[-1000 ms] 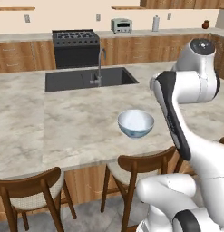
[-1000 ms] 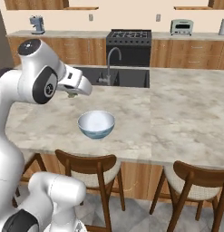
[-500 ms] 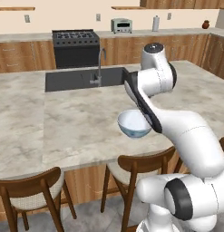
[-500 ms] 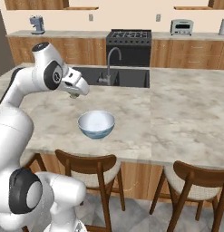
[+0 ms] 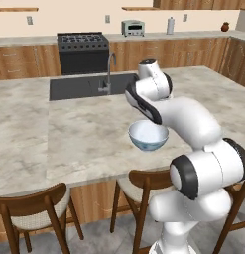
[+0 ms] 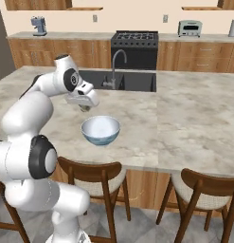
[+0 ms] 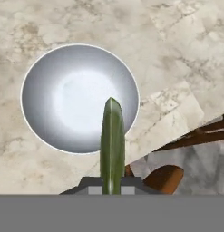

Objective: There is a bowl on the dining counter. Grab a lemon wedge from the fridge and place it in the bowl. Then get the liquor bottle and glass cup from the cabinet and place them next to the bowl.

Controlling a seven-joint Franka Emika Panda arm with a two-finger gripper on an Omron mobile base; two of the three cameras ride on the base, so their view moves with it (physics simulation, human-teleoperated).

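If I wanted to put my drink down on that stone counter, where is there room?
Bare stone lies on both sides of the bowl on the dining counter: a wide stretch right of it in the right base view, another between bowl and sink. It is tight just above the bowl, where the gripper holds the lemon wedge.

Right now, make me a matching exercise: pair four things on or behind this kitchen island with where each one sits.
Things
1. wide pale blue-white bowl
2. thin green lemon wedge
3. small silver toaster oven
4. curved grey metal tap

Places
A. on the back counter, right of the black stove
B. at the edge of the dark sink
C. pinched in the robot's hand, above the bowl
D. on the marbled stone top, empty

Pairs: 1-D, 2-C, 3-A, 4-B
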